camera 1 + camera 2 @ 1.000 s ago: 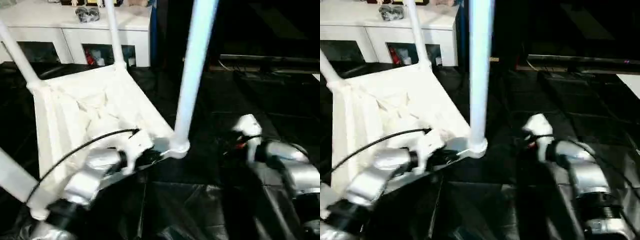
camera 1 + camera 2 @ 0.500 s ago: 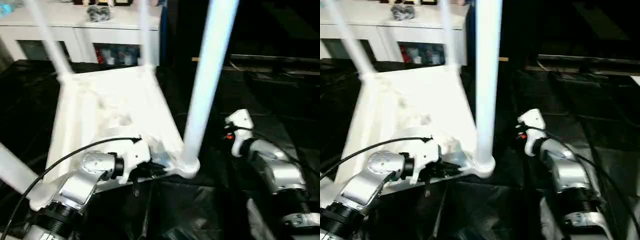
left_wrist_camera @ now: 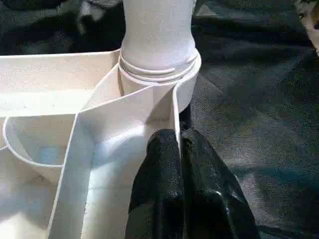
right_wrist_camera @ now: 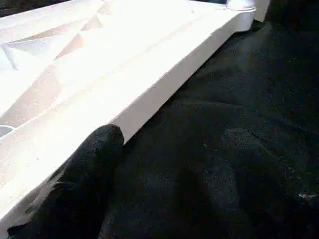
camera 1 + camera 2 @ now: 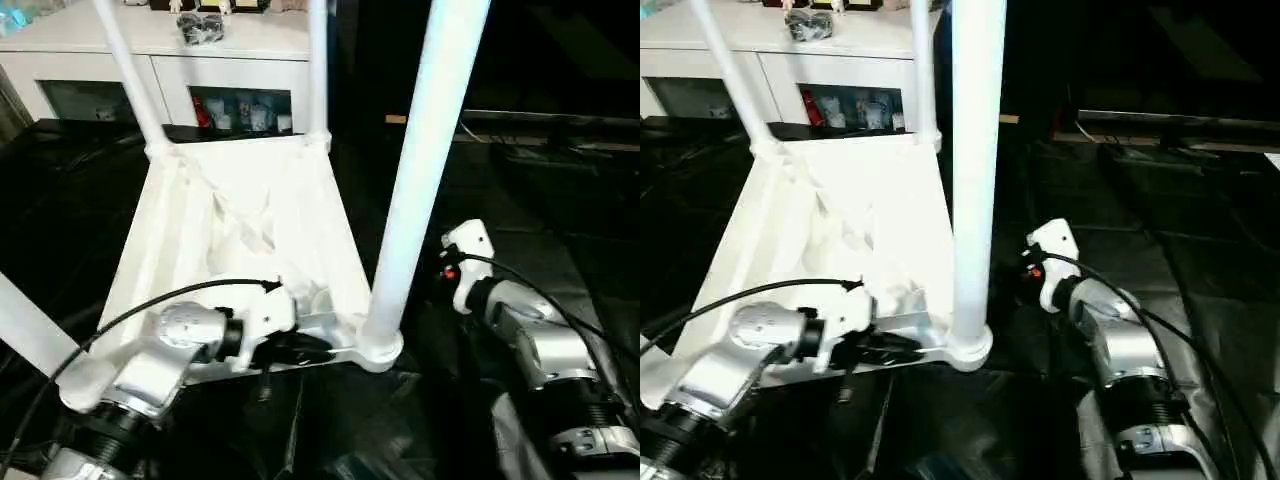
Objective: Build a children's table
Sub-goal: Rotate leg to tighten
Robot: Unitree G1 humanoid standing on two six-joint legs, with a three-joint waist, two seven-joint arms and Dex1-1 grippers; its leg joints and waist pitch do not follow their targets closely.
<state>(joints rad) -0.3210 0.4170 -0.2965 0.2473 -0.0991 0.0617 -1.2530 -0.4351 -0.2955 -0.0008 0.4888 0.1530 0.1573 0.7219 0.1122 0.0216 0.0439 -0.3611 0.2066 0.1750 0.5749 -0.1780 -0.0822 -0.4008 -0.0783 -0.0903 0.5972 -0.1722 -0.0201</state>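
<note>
Levelling out and swinging round since a second ago, the small white ribbed-underside plastic table (image 5: 240,220), all four tapered tubular legs (image 5: 425,170) seemingly socketed, left gripper (image 3: 177,149) staying pinched shut on its rim wall, right gripper open, how far impossible to tell.

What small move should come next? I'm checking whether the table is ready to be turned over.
Probably open the left tool and let go of the table top's rim. The left tool is shut on the rim by the near leg, and all four legs look seated.
</note>
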